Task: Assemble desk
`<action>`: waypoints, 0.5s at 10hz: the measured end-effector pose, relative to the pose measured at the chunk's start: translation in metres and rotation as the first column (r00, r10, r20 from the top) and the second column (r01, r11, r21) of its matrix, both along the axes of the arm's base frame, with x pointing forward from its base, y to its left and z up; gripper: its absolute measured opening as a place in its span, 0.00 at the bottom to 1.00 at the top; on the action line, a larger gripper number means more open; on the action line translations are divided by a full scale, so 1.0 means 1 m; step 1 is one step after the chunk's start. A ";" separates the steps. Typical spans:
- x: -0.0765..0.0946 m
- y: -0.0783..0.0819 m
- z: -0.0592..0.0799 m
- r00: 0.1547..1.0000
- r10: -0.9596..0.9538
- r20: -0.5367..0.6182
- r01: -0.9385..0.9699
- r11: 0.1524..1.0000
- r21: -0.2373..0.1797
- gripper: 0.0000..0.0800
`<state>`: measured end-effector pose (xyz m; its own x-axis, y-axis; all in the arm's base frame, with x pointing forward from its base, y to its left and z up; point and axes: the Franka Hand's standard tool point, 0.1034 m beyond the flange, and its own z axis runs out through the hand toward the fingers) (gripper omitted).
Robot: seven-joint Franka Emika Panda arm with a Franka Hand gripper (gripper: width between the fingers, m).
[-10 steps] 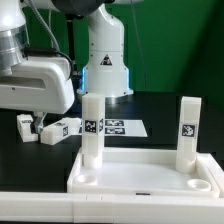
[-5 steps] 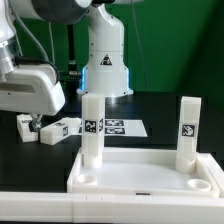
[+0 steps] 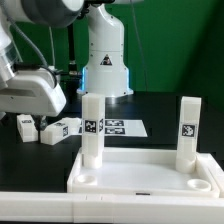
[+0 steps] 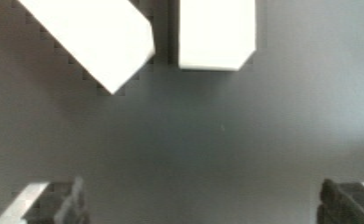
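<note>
The white desk tabletop point(image 3: 150, 186) lies rim up, and two white legs point(image 3: 91, 132) point(image 3: 188, 130) stand upright in its far corner sockets. Two loose legs point(image 3: 27, 125) point(image 3: 58, 130) lie on the black table at the exterior view's left. My gripper point(image 3: 36, 117) hangs just above them, its white hand partly cut off by the frame edge. The wrist view shows the ends of the two loose legs point(image 4: 94, 38) point(image 4: 214, 35) ahead of my gripper point(image 4: 200, 205). It is open, its fingertips point(image 4: 47, 204) wide apart with only bare table between them.
The marker board point(image 3: 124, 127) lies flat behind the tabletop, in front of the robot base point(image 3: 104, 60). A long white bar point(image 3: 60, 210) runs along the near edge of the table.
My hand has drifted and come down a little over the loose legs. The jaws stayed open; the desk parts have not moved.
</note>
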<state>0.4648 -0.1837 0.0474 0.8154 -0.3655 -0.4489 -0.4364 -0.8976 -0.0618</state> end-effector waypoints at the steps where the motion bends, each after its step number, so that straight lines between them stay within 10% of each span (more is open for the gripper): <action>1: -0.003 0.004 -0.003 0.999 0.020 -0.034 -0.019 0.999 0.034 0.81; 5: -0.011 0.011 -0.005 0.955 0.057 -0.290 -0.003 0.983 0.184 0.81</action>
